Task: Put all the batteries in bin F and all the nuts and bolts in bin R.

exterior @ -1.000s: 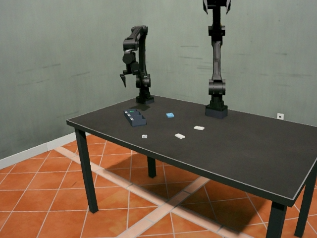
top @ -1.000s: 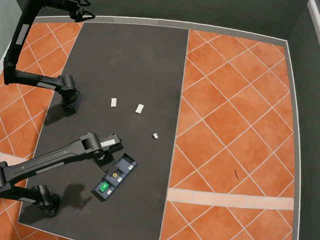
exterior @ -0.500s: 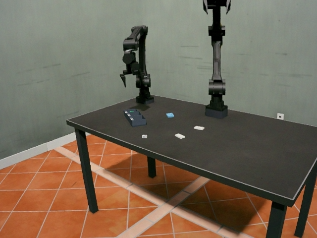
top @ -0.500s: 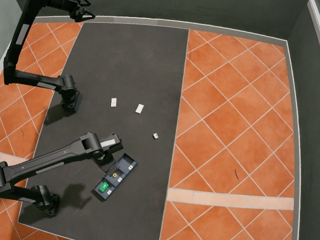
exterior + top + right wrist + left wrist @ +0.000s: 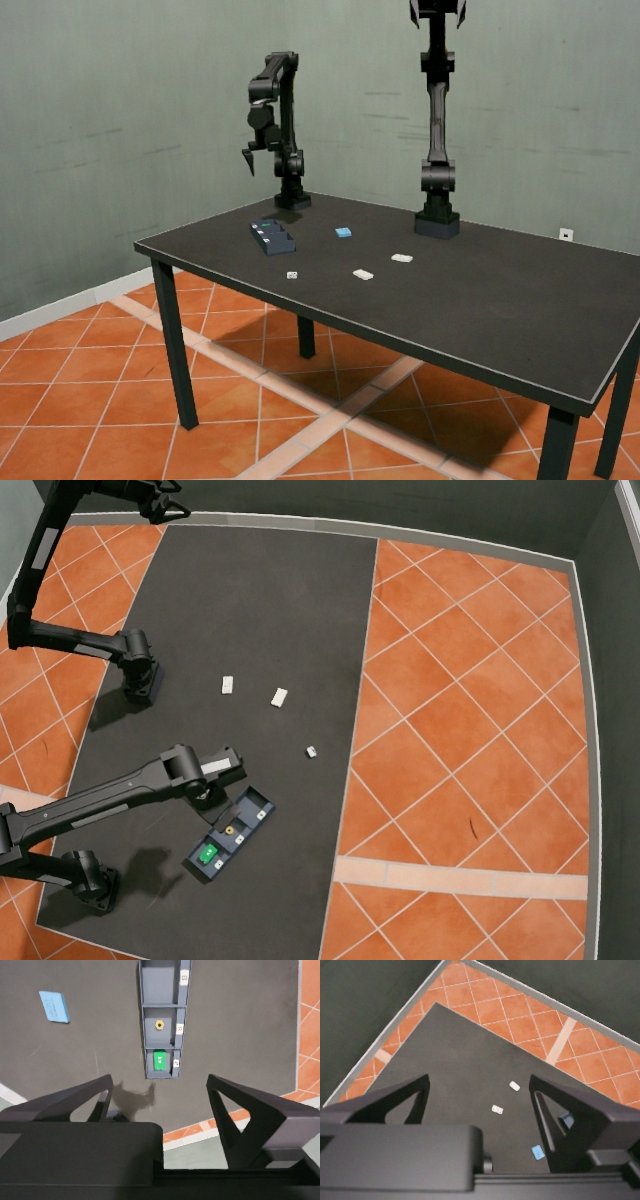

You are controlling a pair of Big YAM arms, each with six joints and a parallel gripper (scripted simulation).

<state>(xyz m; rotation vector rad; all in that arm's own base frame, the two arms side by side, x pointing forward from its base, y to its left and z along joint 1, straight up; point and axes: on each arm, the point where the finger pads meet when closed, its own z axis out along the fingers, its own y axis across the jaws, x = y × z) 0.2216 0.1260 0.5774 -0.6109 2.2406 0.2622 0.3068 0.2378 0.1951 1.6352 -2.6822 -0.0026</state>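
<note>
A dark blue tray of three bins [image 5: 230, 833] lies near the table's front left; it also shows in the right wrist view [image 5: 161, 1017]. A green battery [image 5: 208, 853] [image 5: 159, 1059] lies in one end bin. A gold nut [image 5: 228, 830] [image 5: 159, 1024] lies in the middle bin. The other end bin is empty. The bin labels are too small to read. My right gripper [image 5: 159, 1079] [image 5: 251, 157] is open and empty, high above the tray. My left gripper [image 5: 165, 505] [image 5: 436, 12] is open and empty, raised far above the table.
Two white flat pieces [image 5: 227, 684] [image 5: 279, 697] and a small white piece [image 5: 311, 751] lie on the table outside the bins. A light blue flat piece [image 5: 342, 232] lies beside the tray, also in the right wrist view [image 5: 54, 1006].
</note>
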